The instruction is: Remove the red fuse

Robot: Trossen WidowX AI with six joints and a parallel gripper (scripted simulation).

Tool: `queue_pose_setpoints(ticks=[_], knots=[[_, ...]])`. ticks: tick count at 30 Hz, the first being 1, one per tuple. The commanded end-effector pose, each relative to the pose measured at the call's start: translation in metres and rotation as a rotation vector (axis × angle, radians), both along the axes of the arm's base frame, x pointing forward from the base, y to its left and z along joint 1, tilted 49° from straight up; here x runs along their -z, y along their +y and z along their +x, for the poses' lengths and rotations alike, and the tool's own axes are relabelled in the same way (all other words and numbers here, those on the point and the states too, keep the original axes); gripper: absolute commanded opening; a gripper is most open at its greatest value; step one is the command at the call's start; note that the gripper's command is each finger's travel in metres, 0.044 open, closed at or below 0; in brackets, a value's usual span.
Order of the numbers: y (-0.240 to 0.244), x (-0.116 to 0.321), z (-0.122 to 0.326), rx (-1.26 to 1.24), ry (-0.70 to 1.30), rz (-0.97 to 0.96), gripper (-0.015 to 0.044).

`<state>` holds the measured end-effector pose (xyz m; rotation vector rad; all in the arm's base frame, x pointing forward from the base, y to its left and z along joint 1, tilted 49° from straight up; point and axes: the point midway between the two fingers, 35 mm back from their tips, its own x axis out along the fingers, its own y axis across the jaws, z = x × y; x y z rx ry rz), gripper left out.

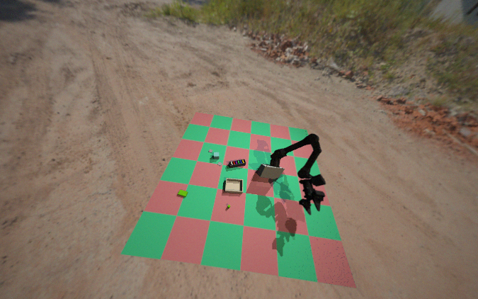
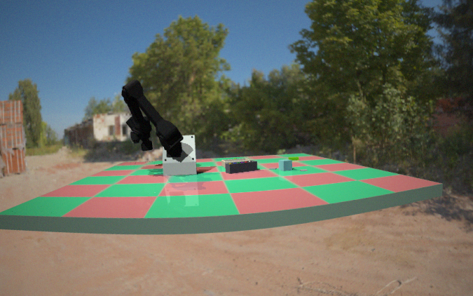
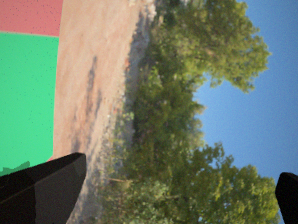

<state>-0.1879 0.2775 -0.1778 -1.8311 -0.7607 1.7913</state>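
Observation:
The black fuse block point(image 1: 238, 164) point(image 2: 241, 167) stands on the checkered mat with a row of small coloured fuses upright along its top. The red fuse appears to sit in that row, but the fuses are too small to tell apart surely. The beige open tray point(image 1: 234, 185) stands beside the block, nearer the top camera, and looks empty; in the exterior view it is mostly hidden behind the block. My gripper point(image 1: 314, 212) point(image 3: 184, 175) is open and empty, raised to the right of the tray and far from the block in the top view. The wrist view shows neither block nor tray.
A grey-white box with a panel point(image 1: 271, 171) point(image 2: 179, 168) stands by the arm's base. A light blue cube point(image 1: 216, 155) point(image 2: 285, 165) and small pale pieces lie beyond the block. A lime block point(image 1: 182, 193) point(image 2: 293, 158) and a tiny green piece point(image 1: 228, 206) lie around the tray.

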Motion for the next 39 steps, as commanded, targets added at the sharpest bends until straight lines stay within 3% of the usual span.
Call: queue_pose_setpoints(ticks=[1,13,20,27,33,39], knots=[[0.002,0.000,0.002,0.007,-0.005,-0.002,0.0374],[0.063,-0.010,0.179,0.478,-0.242,-0.212,0.0074],[0.054,-0.026,0.277,0.726,-0.295,-0.364,0.0074],[0.005,-0.049,0.374,0.991,-0.318,-0.535,0.0074],[-0.052,-0.078,0.436,1.162,-0.308,-0.706,0.0074],[-0.101,-0.102,0.468,1.265,-0.283,-0.835,0.0074]])
